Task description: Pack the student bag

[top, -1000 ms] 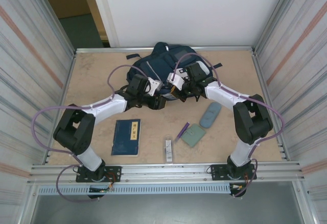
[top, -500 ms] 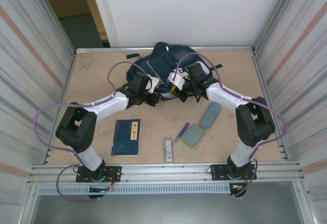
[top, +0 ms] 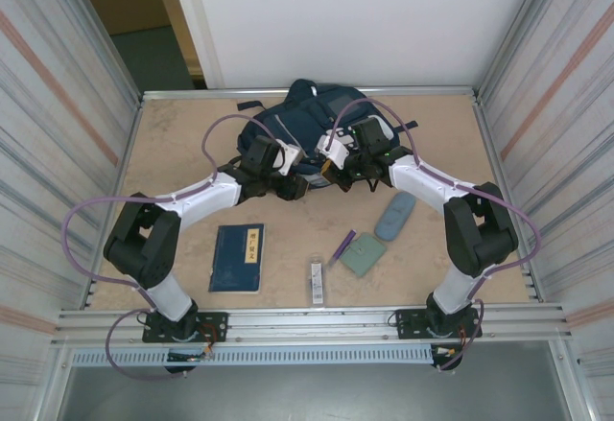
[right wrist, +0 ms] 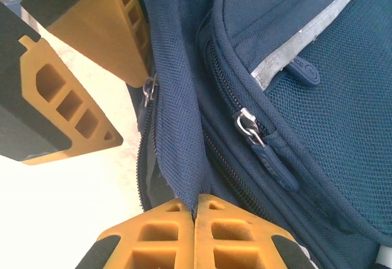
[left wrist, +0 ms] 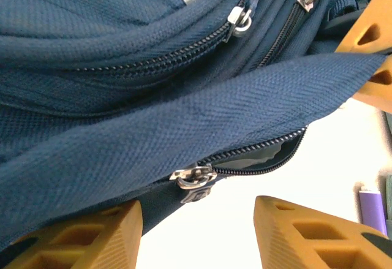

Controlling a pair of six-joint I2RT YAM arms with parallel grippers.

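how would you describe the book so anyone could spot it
From the student bag at the table's far edge, look toward the near-left. The book lies flat there, alone. It is the only dark-blue rectangle, with a pale label strip; the grey-green pouch lies to its right.

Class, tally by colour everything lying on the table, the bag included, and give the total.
Dark blue: 2, student bag, book
Grey-blue: 1, case
Grey-green: 1, pouch
Purple: 1, pen
Whitish: 1, small stick
Total: 6
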